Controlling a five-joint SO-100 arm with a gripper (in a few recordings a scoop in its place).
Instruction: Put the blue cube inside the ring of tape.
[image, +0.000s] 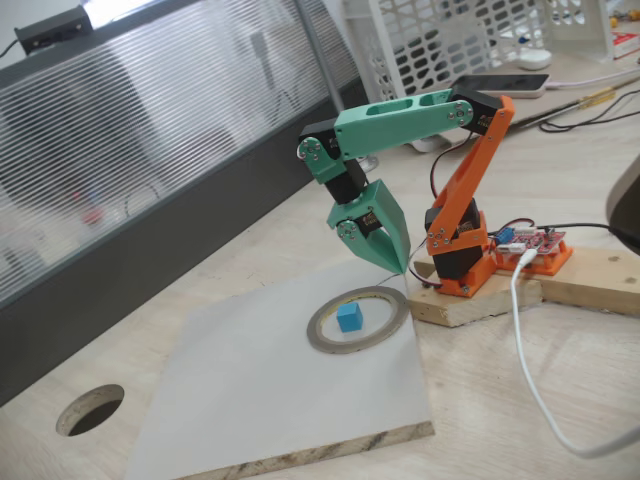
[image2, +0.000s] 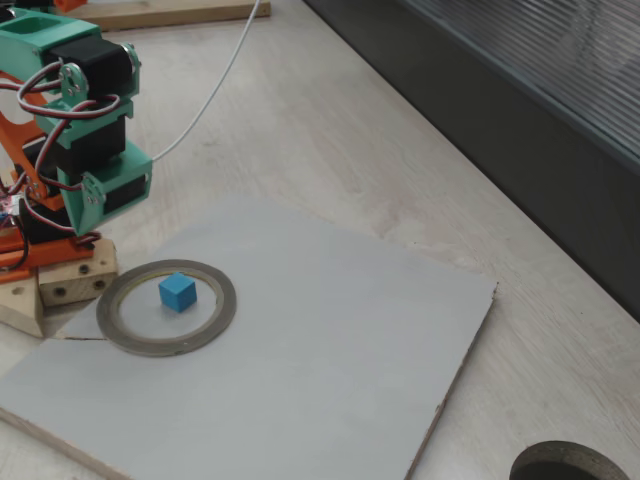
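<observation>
The blue cube (image: 349, 318) (image2: 177, 292) rests on the pale board inside the ring of tape (image: 325, 339) (image2: 218, 322), near the ring's middle and not touching its inner edge. The ring lies flat near the board's corner closest to the arm's base. My green gripper (image: 397, 268) hangs above the ring's edge on the base side, clear of the cube, with its fingers pointing down. The fingers meet at the tips with nothing between them. In the other fixed view the arm's green wrist (image2: 112, 186) shows above the ring.
The pale grey board (image: 260, 400) (image2: 330, 350) lies on a wooden table. A round hole (image: 90, 409) (image2: 570, 466) is cut in the table beyond the board. The orange arm base (image: 462, 255) stands on a wood block, with a white cable (image: 525, 340) beside it.
</observation>
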